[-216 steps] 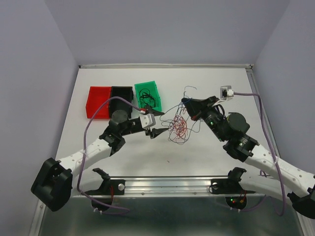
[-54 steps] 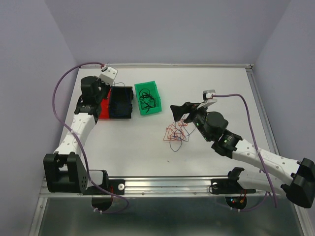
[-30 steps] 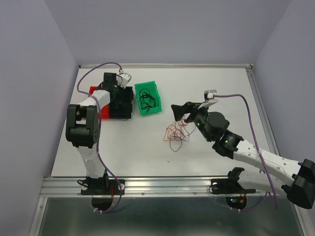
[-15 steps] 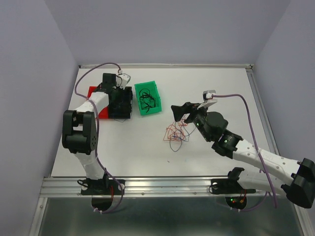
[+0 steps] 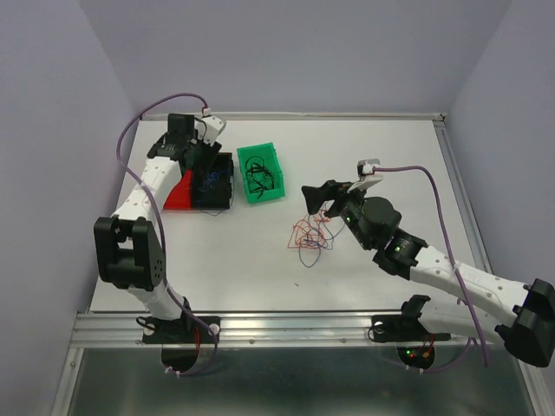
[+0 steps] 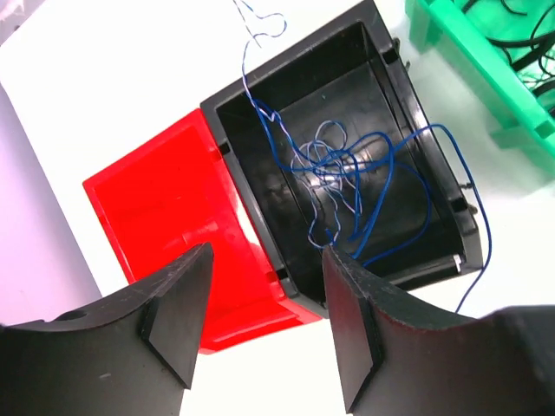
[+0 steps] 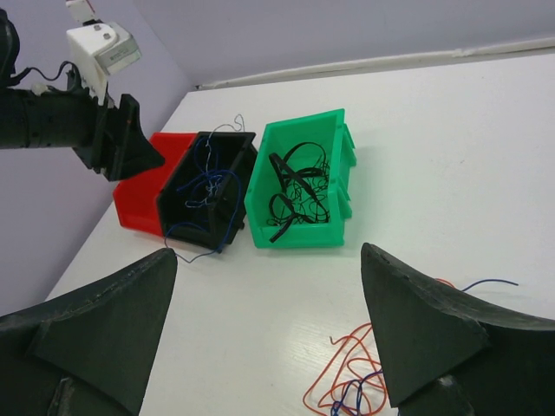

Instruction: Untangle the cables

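Observation:
A blue cable lies clumped inside the black bin, with strands trailing over its rim. My left gripper hangs open above the edge between the black bin and the red bin, holding nothing; the top view shows it over the bins. Black cables fill the green bin. A tangle of red and blue cables lies mid-table. My right gripper stands open high above that tangle, empty.
The red bin, black bin and green bin stand side by side at the back left. The left wall is close behind the red bin. Thick purple arm cables arc over both arms.
My left gripper has opened and let go of the blue cable, which now rests in the black bin. The left arm has swung back and to the left. The right arm has moved lower and its gripper has opened.

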`<state>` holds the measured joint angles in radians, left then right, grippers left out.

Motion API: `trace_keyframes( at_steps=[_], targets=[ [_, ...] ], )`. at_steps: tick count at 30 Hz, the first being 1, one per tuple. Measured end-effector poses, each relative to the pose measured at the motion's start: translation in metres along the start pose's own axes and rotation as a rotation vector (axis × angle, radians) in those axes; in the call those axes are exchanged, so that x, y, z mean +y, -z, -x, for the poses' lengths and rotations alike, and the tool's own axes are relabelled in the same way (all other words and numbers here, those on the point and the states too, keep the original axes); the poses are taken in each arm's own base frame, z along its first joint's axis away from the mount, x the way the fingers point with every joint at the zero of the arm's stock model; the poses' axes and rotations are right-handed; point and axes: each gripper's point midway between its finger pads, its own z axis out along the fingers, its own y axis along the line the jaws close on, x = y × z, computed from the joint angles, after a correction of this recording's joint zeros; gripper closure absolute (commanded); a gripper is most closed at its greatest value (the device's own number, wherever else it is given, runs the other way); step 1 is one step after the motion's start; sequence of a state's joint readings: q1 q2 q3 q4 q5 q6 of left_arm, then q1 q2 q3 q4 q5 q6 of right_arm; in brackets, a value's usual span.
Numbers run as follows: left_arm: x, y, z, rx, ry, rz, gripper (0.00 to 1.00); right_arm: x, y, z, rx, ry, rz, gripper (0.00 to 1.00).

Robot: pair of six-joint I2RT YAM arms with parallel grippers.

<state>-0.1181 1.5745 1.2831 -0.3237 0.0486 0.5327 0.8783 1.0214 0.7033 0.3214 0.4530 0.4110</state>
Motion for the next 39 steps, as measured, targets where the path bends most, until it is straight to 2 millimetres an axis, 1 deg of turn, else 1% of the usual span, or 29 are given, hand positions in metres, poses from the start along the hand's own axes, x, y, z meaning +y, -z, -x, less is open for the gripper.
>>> trace_keyframes(
  at_steps=[1, 2, 3, 4, 5, 6, 7, 8, 9, 12, 13, 14, 15, 18, 21, 26, 27, 30, 31, 34, 35, 39],
  targets=[
    [0.001, -0.001, 0.002, 0.015, -0.002, -0.009, 0.34, 0.000, 0.000, 0.000, 0.000, 0.000, 0.000, 0.09],
    [0.005, -0.002, 0.009, 0.020, -0.001, -0.013, 0.34, 0.000, 0.000, 0.000, 0.000, 0.000, -0.001, 0.09],
    [0.011, -0.007, 0.022, 0.012, 0.000, -0.013, 0.34, 0.000, 0.000, 0.000, 0.000, 0.000, 0.000, 0.09],
    [0.015, -0.012, 0.030, 0.010, 0.001, -0.014, 0.34, 0.000, 0.000, 0.000, 0.001, 0.000, 0.000, 0.09],
    [0.023, -0.020, 0.049, -0.008, 0.002, -0.014, 0.34, 0.000, 0.000, 0.000, 0.001, 0.001, -0.001, 0.09],
    [0.031, -0.029, 0.063, -0.020, 0.006, -0.012, 0.34, 0.000, 0.000, -0.001, 0.001, 0.001, -0.001, 0.09],
    [0.036, -0.036, 0.074, -0.031, 0.009, -0.008, 0.34, 0.000, 0.000, -0.001, 0.002, 0.001, -0.001, 0.09],
    [0.041, -0.047, 0.084, -0.041, 0.014, -0.002, 0.34, 0.000, 0.000, -0.001, 0.002, 0.001, -0.001, 0.09],
    [0.045, -0.056, 0.089, -0.044, 0.019, 0.000, 0.34, 0.000, 0.000, -0.001, 0.003, 0.002, -0.001, 0.09],
    [0.043, -0.082, 0.086, 0.004, 0.027, -0.024, 0.34, -0.001, -0.001, -0.002, 0.006, 0.003, -0.003, 0.09],
    [0.041, -0.094, 0.082, 0.029, 0.031, -0.036, 0.34, -0.001, -0.001, -0.003, 0.007, 0.004, -0.004, 0.09],
    [0.039, -0.101, 0.078, 0.042, 0.032, -0.042, 0.34, -0.001, -0.001, -0.003, 0.007, 0.004, -0.004, 0.09],
    [0.035, -0.110, 0.071, 0.065, 0.034, -0.054, 0.34, -0.001, -0.001, -0.003, 0.007, 0.004, -0.004, 0.09],
    [0.023, -0.124, 0.048, 0.138, 0.039, -0.095, 0.34, -0.001, -0.001, -0.003, 0.009, 0.005, -0.005, 0.09],
    [0.016, -0.127, 0.039, 0.163, 0.044, -0.117, 0.34, -0.001, -0.001, -0.004, 0.011, 0.006, -0.005, 0.09],
    [0.015, -0.127, 0.039, 0.163, 0.047, -0.123, 0.36, -0.002, -0.001, -0.004, 0.011, 0.006, -0.006, 0.09],
    [0.015, -0.127, 0.039, 0.163, 0.047, -0.123, 0.39, -0.002, -0.001, -0.004, 0.011, 0.006, -0.006, 0.09],
    [0.015, -0.127, 0.039, 0.162, 0.047, -0.122, 0.42, -0.002, -0.001, -0.004, 0.011, 0.006, -0.006, 0.09],
    [0.015, -0.127, 0.038, 0.165, 0.046, -0.123, 0.46, -0.002, -0.001, -0.004, 0.011, 0.006, -0.006, 0.09],
    [0.014, -0.129, 0.036, 0.169, 0.045, -0.124, 0.53, -0.002, -0.001, -0.004, 0.011, 0.006, -0.006, 0.09],
    [0.013, -0.130, 0.035, 0.173, 0.044, -0.127, 0.58, -0.001, -0.001, -0.004, 0.011, 0.006, -0.005, 0.09],
    [0.009, -0.138, 0.027, 0.192, 0.041, -0.140, 0.65, -0.001, -0.001, -0.004, 0.011, 0.006, -0.005, 0.09]
  ],
)
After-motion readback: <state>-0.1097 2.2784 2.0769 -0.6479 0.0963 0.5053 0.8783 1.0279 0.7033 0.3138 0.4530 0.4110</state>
